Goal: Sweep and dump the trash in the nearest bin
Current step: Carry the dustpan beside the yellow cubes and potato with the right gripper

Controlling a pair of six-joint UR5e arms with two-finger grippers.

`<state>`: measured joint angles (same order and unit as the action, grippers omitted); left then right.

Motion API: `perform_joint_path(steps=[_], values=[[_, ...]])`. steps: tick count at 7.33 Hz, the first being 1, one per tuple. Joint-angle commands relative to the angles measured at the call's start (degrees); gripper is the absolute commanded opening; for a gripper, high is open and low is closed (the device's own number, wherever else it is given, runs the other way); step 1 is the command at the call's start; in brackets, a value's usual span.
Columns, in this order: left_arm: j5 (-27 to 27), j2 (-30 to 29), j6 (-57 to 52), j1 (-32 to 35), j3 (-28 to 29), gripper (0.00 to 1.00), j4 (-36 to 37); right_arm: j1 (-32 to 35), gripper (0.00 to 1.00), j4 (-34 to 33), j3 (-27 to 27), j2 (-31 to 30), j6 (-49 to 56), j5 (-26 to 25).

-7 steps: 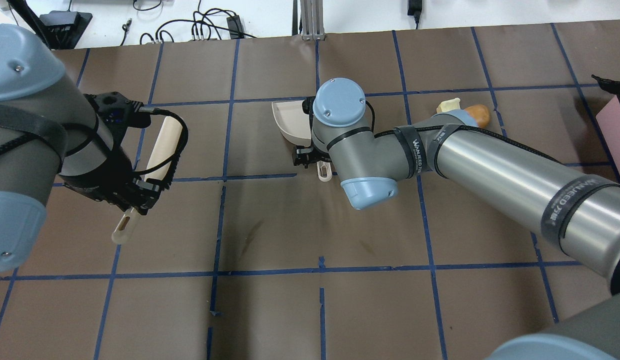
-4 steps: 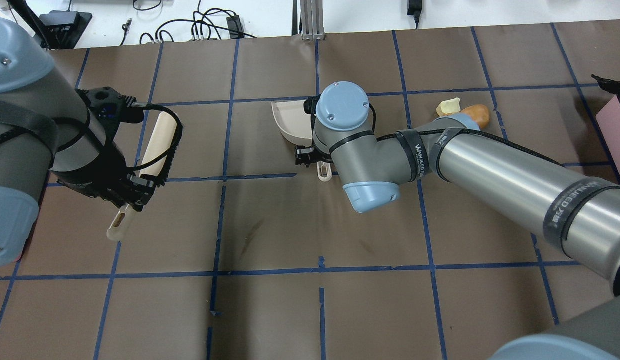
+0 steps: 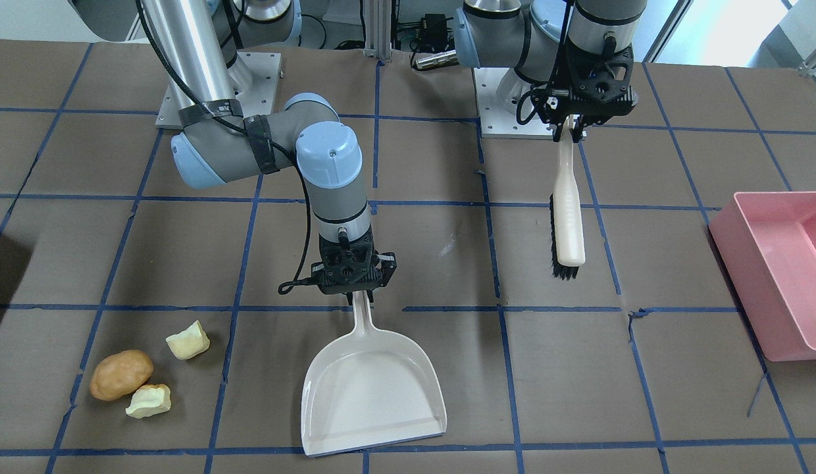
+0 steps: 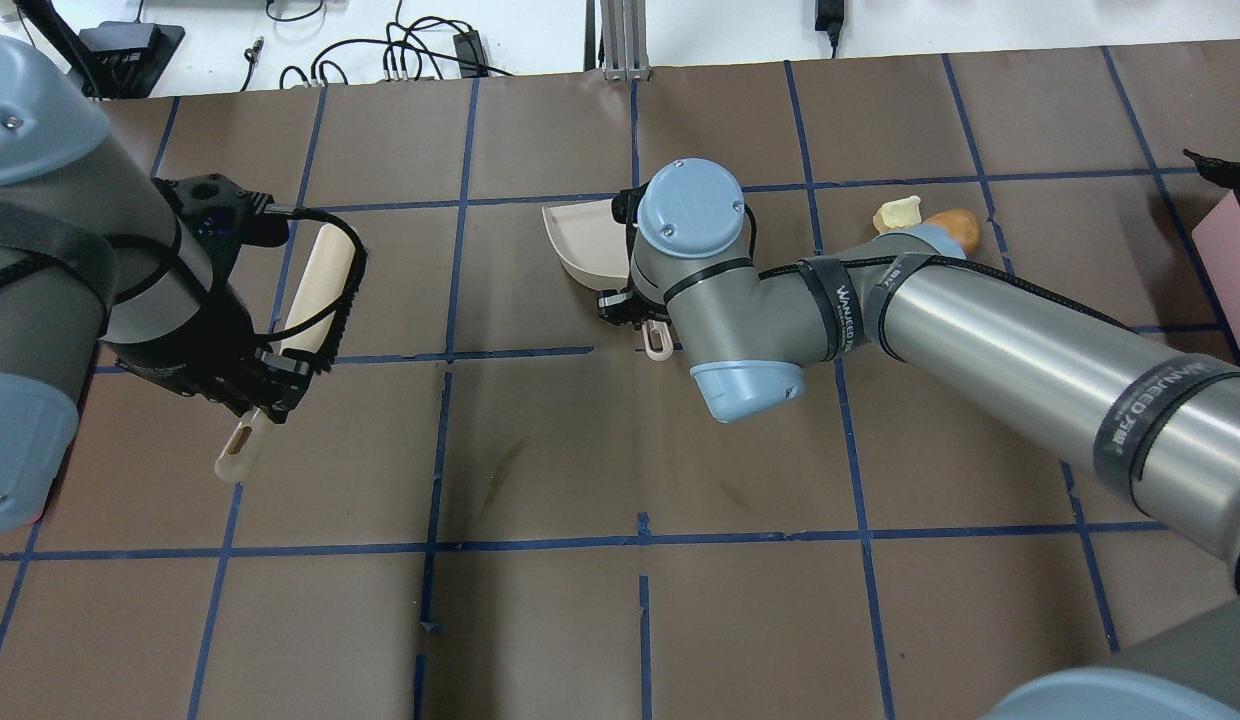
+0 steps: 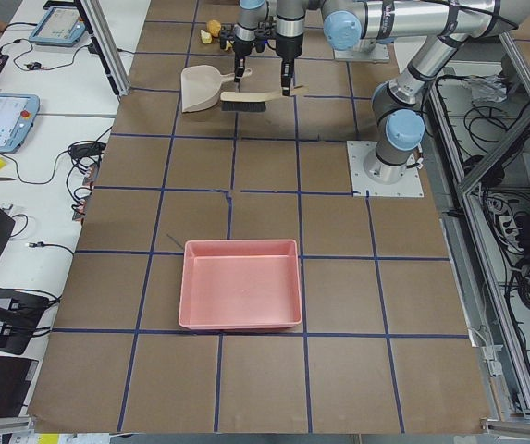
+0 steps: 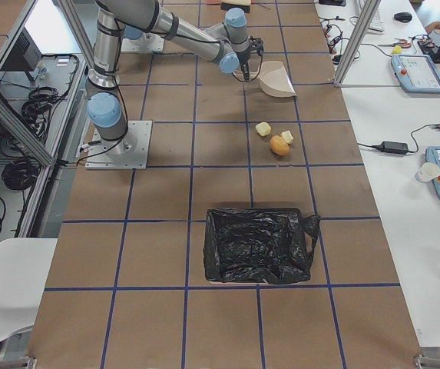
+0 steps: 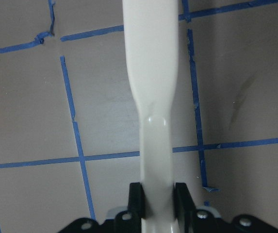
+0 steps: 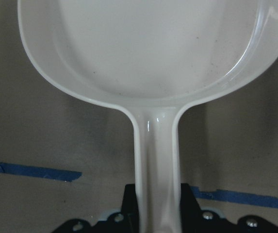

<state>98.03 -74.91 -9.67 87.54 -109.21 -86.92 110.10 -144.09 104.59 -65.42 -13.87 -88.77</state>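
Brown-paper tabletop (image 3: 645, 408) w/ blue tape grid. In the front-facing view the right end effector (image 3: 360, 294) is clamped on the handle of the white dustpan (image 3: 372, 388), pan mouth pointing to 6 o'clock. On the tabletop at 9 o'clock from the pan, well apart from it, lies the trash (image 3: 128, 378): orange-brown lump (image 3: 118, 373), one pale chunk (image 3: 149, 401) just beside it at 5 o'clock, 2nd pale chunk (image 3: 187, 340) near at 2 o'clock. Left end effector (image 3: 569, 135) grips the brush (image 3: 569, 224) by its handle, bristles facing 9 o'clock. Pink bin (image 3: 776, 276) is at approx 3 o'clock from the brush. In the right side view a black-bagged bin (image 6: 258, 246) sits at 6 o'clock from the trash.
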Motion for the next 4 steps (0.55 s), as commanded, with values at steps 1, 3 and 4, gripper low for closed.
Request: perform_joint_path(steps=[1,3,4], values=[[-0.9,-0.1,0.0,0.0,-0.1,0.00,0.0,-0.1,0.01,-0.1,-0.1,-0.7,0.2,0.0],[-1.3,-0.6,0.2,0.0,-0.3,0.00,0.4,-2.7,0.01,3.0,-1.1,-4.3,5.8,-0.6],[-1.3,-0.7,0.2,0.0,-0.4,0.00,0.6,-6.4,0.01,12.0,-3.8,-7.2,10.9,0.0]])
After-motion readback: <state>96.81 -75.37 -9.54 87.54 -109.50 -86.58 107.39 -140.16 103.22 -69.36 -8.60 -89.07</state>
